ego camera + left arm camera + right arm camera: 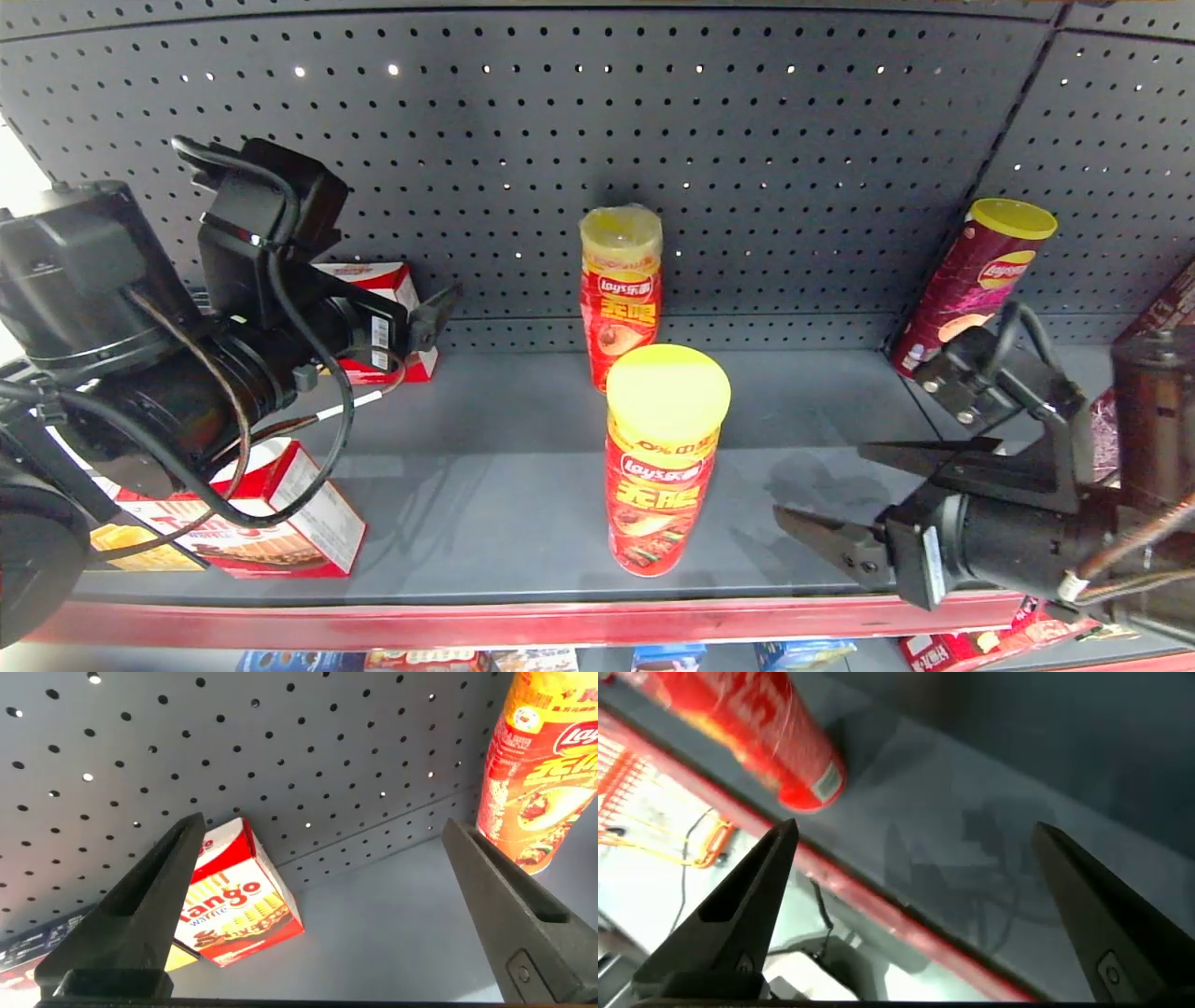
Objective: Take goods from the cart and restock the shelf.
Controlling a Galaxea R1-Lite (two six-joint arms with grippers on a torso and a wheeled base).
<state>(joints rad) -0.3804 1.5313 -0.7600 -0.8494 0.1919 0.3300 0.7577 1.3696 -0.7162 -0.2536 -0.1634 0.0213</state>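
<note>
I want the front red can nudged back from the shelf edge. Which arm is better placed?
Likely right: the right gripper, open, is beside the front red can; the left gripper is by the wafer box.

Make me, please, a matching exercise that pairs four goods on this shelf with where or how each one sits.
Things
1. front red chip can
2. rear red chip can
3. purple chip can
4. rear wafer box

Places or states
A. tilted, at the right end of the shelf
B. upright, near the shelf's front edge, in the middle
C. upright, close to the back panel, in the middle
D. close to the back panel, on the left

Pairs: 1-B, 2-C, 3-A, 4-D
</note>
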